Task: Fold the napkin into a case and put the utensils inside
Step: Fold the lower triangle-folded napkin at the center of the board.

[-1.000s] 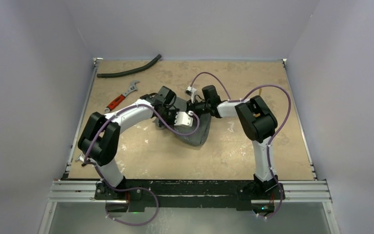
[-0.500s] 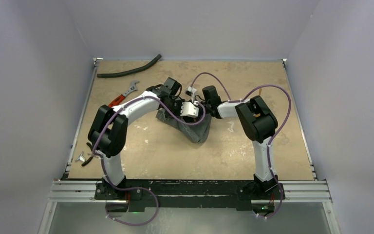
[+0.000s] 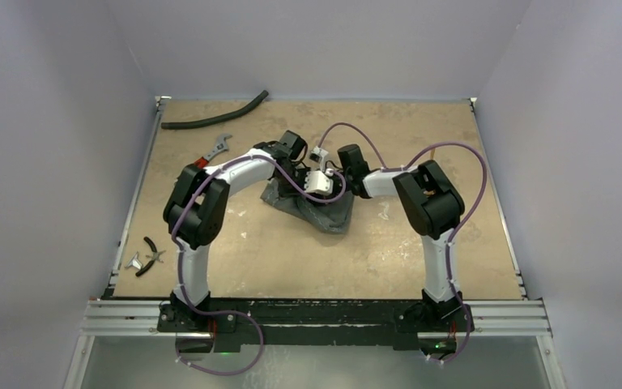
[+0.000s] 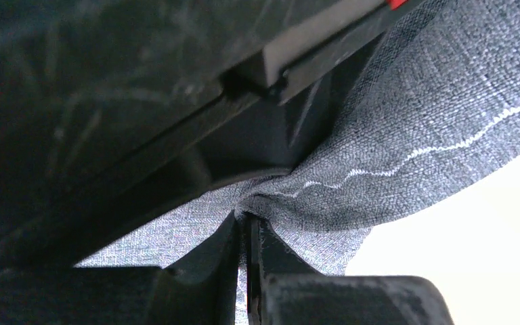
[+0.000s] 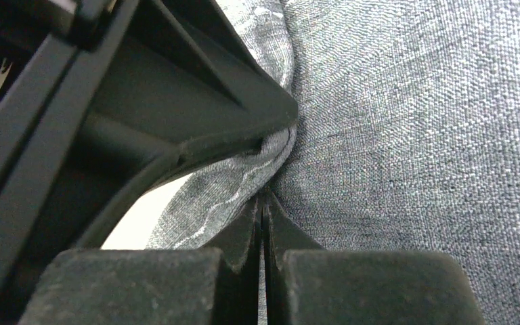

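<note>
- Around the middle of the table (image 3: 291, 259): the napkin (image 3: 324, 215), grey cloth bunched into a lopsided dark heap under the two wrists.
- Pinching a gathered fold of that cloth: the left gripper (image 4: 246, 227), fingers pressed together with only fabric between them, seen close in the left wrist view.
- Just beside that pinch, running up and right across the weave: a pale wavy stitched line (image 4: 413, 152). Bright background past the cloth's lower right edge.
- Likewise clamped on the napkin: the right gripper (image 5: 264, 203), fingertips squeezed tight on a thin hemmed fold. A broad sheet of grey weave over the right side of that view.
- From above, both wrists crowded together over the heap at the table's middle, too close there to tell fingertip from fingertip.
- Along the table's far edge, toward its far-left corner: a long black hose (image 3: 215, 113), gently curved.
- A little nearer in from that corner, on the table's left half: a wrench (image 3: 220, 146), metal head showing, red handle mostly hidden behind the left arm.
- By the table's left edge, toward its near side: dark-handled pliers (image 3: 153, 252), and just beside them a small silvery metal piece (image 3: 135, 262), too small to make out.
</note>
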